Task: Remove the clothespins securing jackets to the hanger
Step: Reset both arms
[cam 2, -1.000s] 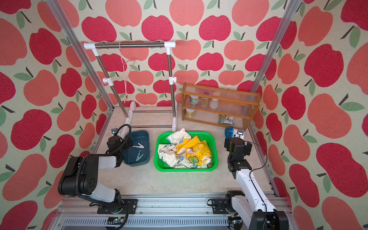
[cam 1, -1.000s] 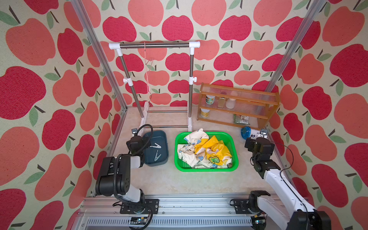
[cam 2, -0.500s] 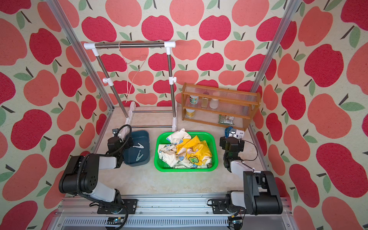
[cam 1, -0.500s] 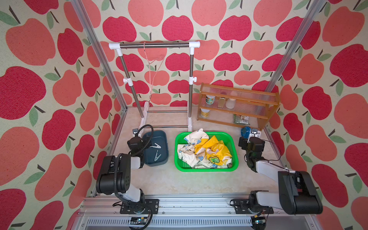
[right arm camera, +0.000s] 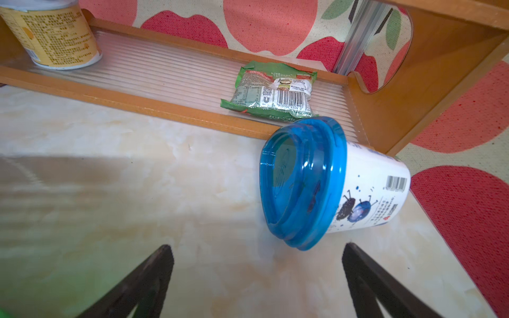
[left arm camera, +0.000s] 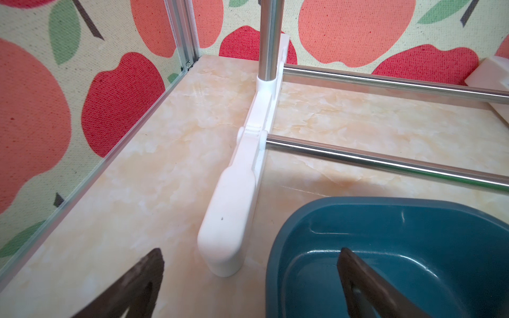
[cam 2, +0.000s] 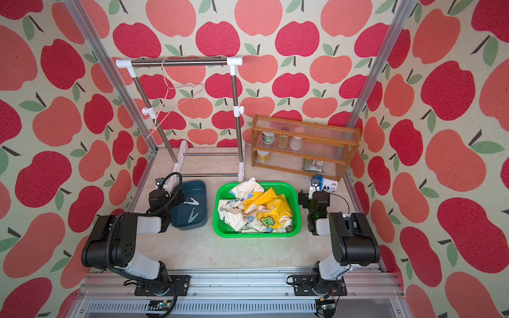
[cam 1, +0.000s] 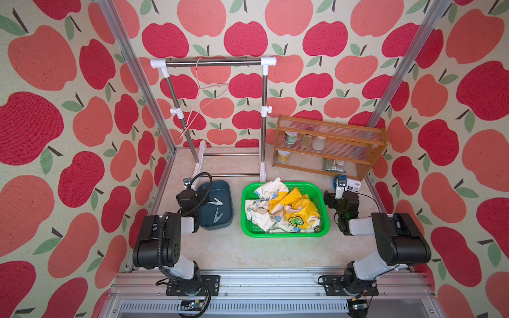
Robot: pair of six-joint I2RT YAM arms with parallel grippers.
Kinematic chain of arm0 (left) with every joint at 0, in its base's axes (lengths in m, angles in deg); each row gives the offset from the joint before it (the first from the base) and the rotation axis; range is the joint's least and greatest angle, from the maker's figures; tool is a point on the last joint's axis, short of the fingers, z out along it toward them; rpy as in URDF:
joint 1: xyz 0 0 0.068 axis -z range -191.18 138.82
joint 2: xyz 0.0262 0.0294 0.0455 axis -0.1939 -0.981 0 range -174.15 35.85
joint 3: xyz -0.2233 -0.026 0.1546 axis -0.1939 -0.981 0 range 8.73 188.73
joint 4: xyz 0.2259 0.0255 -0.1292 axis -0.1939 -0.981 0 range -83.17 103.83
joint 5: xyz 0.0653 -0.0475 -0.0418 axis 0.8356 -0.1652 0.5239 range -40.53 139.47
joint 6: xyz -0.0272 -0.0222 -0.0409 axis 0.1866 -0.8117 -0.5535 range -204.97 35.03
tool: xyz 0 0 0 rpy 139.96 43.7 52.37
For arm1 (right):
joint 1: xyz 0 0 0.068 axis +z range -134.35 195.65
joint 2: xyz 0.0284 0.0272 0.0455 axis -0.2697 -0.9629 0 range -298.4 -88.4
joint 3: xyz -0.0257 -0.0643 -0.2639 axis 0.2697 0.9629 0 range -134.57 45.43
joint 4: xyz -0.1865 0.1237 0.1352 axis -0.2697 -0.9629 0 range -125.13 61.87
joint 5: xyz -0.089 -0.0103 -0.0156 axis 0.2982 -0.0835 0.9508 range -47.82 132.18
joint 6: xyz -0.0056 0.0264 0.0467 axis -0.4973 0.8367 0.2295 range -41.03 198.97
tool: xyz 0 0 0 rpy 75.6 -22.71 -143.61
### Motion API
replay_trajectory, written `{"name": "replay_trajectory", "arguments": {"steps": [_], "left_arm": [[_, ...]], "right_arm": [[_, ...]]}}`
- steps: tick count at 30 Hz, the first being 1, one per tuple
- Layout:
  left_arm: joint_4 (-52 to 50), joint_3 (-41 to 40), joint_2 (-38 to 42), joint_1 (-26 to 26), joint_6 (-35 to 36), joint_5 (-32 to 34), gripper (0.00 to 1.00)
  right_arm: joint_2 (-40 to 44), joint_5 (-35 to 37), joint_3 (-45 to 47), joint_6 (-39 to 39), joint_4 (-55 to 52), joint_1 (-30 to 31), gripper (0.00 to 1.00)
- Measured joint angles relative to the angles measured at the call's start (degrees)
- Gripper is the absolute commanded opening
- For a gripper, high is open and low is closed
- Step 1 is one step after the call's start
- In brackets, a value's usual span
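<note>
Seemingly a robot lab booth: apple-print walls (cam 1: pixel 41 132), aluminium frame (cam 1: pixel 135 68), rail-mounted arms (cam 1: pixel 157 242).

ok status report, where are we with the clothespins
Left tool open, empty. Right tool open, empty. Both clothespins in blue bin, jacket in green basket, hanger bare on rack. Tipped cup near right tool.

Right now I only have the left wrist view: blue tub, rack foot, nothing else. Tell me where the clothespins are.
Observer: Both clothespins lie inside the blue tub, side by side on its floor.
Operator: Good. Now report the jacket.
Observer: The jacket sits crumpled in the green basket, which stands beside the tub.
</note>
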Motion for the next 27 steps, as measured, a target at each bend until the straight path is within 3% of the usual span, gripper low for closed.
{"name": "replay_trajectory", "arguments": {"steps": [27], "left_arm": [[0.0,0.0,0.0,0.0,0.0,0.0,1.0]], "right_arm": [[0.1,-3.5,-0.2,0.2,-0.5,-0.4,0.99]]}}
